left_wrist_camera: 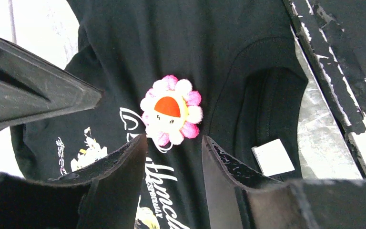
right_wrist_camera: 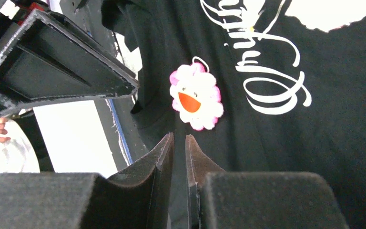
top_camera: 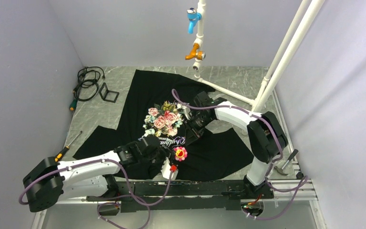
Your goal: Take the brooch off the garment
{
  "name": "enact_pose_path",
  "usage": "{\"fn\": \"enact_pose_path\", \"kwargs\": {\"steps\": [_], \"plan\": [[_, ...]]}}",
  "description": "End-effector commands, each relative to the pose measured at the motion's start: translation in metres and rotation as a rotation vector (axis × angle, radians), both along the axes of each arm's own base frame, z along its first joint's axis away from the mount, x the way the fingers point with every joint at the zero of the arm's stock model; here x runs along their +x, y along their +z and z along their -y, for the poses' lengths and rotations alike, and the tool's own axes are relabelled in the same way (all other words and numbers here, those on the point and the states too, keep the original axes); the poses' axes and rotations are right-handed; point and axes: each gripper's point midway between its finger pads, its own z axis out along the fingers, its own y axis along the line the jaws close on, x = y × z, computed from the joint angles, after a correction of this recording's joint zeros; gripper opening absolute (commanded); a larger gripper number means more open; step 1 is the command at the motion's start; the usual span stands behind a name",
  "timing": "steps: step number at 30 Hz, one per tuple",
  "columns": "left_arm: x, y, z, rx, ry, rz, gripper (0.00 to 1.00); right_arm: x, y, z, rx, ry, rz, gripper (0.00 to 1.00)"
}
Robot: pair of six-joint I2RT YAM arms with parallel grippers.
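The garment (top_camera: 195, 143), a black T-shirt with a rose print, lies spread on the table. The brooch (top_camera: 180, 153), a small pink flower with a yellow centre, is pinned near its collar. My left gripper (left_wrist_camera: 174, 143) is open, and the brooch (left_wrist_camera: 171, 116) sits just past its fingertips, between them. My right gripper (right_wrist_camera: 178, 143) hovers just above the garment (right_wrist_camera: 314, 143) a little short of the brooch (right_wrist_camera: 195, 98). Its jaws are almost together, with black cloth in the narrow gap. In the top view the left gripper (top_camera: 166, 161) is at the brooch's near left, the right gripper (top_camera: 194, 128) beyond it.
A white pipe frame with blue and orange taps (top_camera: 198, 33) stands at the back right. Cables (top_camera: 88, 83) and a small black stand (top_camera: 108, 93) lie back left, a screwdriver (top_camera: 66, 148) left, a hammer (top_camera: 286, 162) right. A white label (left_wrist_camera: 273, 157) sits inside the collar.
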Motion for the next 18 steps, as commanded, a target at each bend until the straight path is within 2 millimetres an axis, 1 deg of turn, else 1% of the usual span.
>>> {"fn": "enact_pose_path", "kwargs": {"steps": [1,5,11,18], "plan": [[0.008,0.004,0.013,-0.043,0.002,0.059,0.51,0.008,0.002,-0.018,0.043,0.023,0.035,0.16],[0.010,-0.001,0.017,-0.046,0.020,0.061,0.49,0.006,-0.004,-0.019,0.038,0.030,0.017,0.12],[0.011,-0.004,0.023,-0.058,0.011,0.062,0.47,0.006,-0.015,-0.021,0.024,0.025,-0.007,0.04],[0.012,-0.008,0.027,-0.075,-0.007,0.088,0.42,0.010,-0.031,-0.022,-0.006,0.014,-0.026,0.00]]}}
